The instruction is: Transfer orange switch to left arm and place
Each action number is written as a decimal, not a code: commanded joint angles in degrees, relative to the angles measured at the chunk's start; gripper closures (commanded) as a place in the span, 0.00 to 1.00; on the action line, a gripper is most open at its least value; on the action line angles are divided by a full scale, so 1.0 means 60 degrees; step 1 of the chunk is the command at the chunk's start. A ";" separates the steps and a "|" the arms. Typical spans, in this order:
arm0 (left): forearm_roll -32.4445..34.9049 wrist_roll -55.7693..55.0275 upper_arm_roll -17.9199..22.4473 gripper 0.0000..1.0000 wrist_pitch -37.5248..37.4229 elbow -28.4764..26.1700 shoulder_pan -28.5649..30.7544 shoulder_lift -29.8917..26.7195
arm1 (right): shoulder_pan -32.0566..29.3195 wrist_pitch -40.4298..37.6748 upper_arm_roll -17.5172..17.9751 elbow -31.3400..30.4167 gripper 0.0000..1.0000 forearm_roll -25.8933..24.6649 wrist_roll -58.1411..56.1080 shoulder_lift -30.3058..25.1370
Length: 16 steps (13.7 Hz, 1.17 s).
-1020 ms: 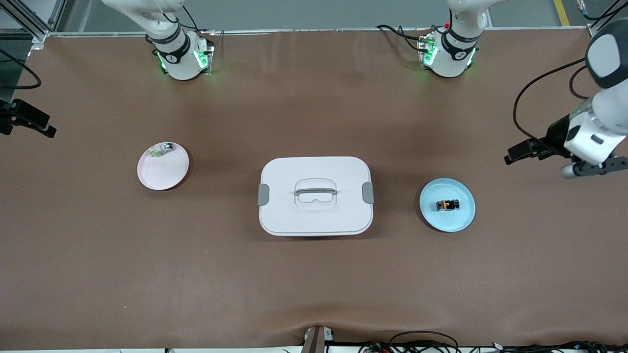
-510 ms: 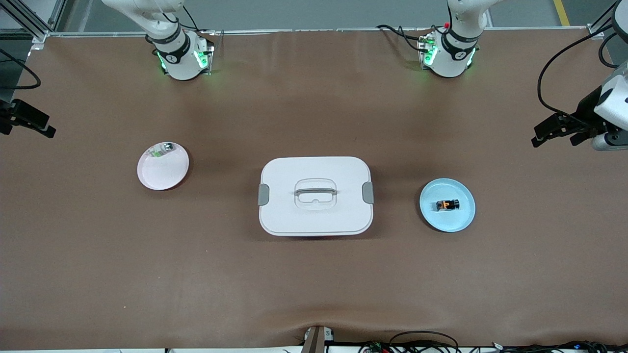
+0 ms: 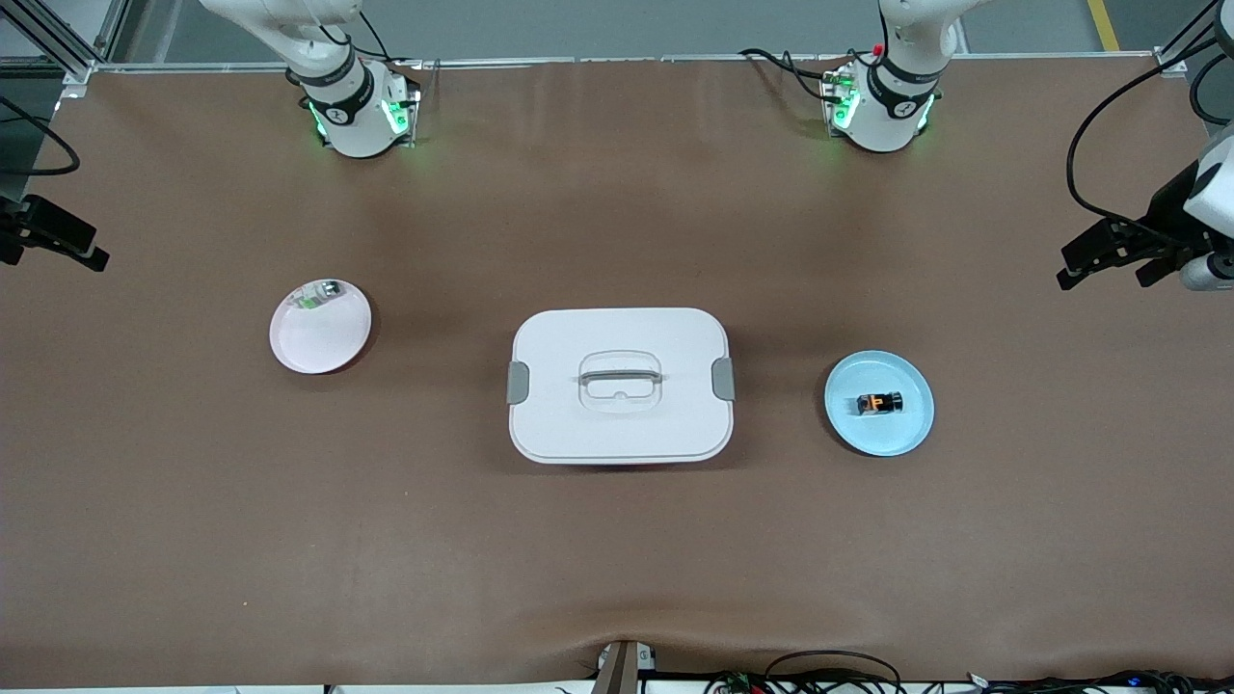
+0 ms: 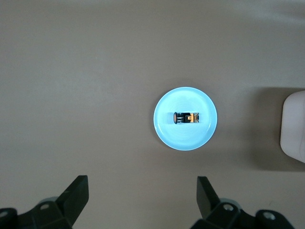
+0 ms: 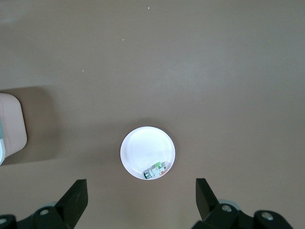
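Observation:
The orange switch point(image 3: 878, 403) lies on its side on a blue plate point(image 3: 906, 429) toward the left arm's end of the table; it also shows in the left wrist view point(image 4: 186, 117). The white box point(image 3: 617, 419) stands in the middle of the table, between the two plates. My left gripper point(image 3: 1107, 276) hangs open and empty high over the table's left-arm end, apart from the blue plate; it also shows in the left wrist view point(image 4: 143, 191). My right gripper point(image 3: 53, 253) waits open and empty high over the right arm's end, and shows in its own wrist view point(image 5: 141, 193).
A pink plate point(image 3: 323, 342) toward the right arm's end holds a small green-and-silver component point(image 3: 318, 294), also seen in the right wrist view point(image 5: 156, 171). The box's edge shows in the left wrist view point(image 4: 294, 126) and the right wrist view point(image 5: 10, 121).
My left gripper has drawn back from near the blue plate toward the table's left-arm end and risen. The right arm, switch, plates and box have not moved.

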 commanded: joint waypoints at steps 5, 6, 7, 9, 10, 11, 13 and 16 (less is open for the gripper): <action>0.0292 0.0045 0.2858 0.00 -0.0161 0.0126 -0.3030 0.0103 | 0.0051 -0.0062 -0.0017 0.0115 0.00 -0.0109 0.0139 -0.0031; 0.0365 0.0016 0.3300 0.00 -0.0162 0.0126 -0.3544 0.0117 | 0.0051 -0.0077 -0.0017 0.0115 0.00 -0.0109 0.0109 -0.0031; 0.0438 -0.0013 0.3797 0.00 -0.0162 0.0140 -0.4057 0.0117 | 0.0051 -0.0092 -0.0017 0.0115 0.00 -0.0109 0.0109 -0.0031; 0.0439 -0.0028 0.4560 0.00 -0.0162 0.0155 -0.4792 0.0103 | 0.0036 -0.0135 -0.0017 0.0115 0.00 -0.0094 0.0124 -0.0031; 0.0453 -0.0028 0.4622 0.00 -0.0162 0.0155 -0.4853 0.0103 | 0.0051 -0.0121 -0.0017 0.0115 0.00 -0.0108 0.0124 -0.0031; 0.0483 -0.0057 0.4593 0.00 -0.0162 0.0155 -0.4839 0.0088 | 0.0036 -0.0121 -0.0017 0.0115 0.00 -0.0109 0.0124 -0.0031; 0.0876 -0.0552 0.4346 0.00 -0.0220 0.0155 -0.4853 0.0059 | 0.0051 -0.0106 -0.0017 0.0115 0.00 -0.0109 0.0124 -0.0031; 0.1127 -0.0849 0.3949 0.00 -0.0264 0.0184 -0.4765 -0.0029 | 0.0051 -0.0106 -0.0032 0.0115 0.00 -0.0109 0.0124 -0.0031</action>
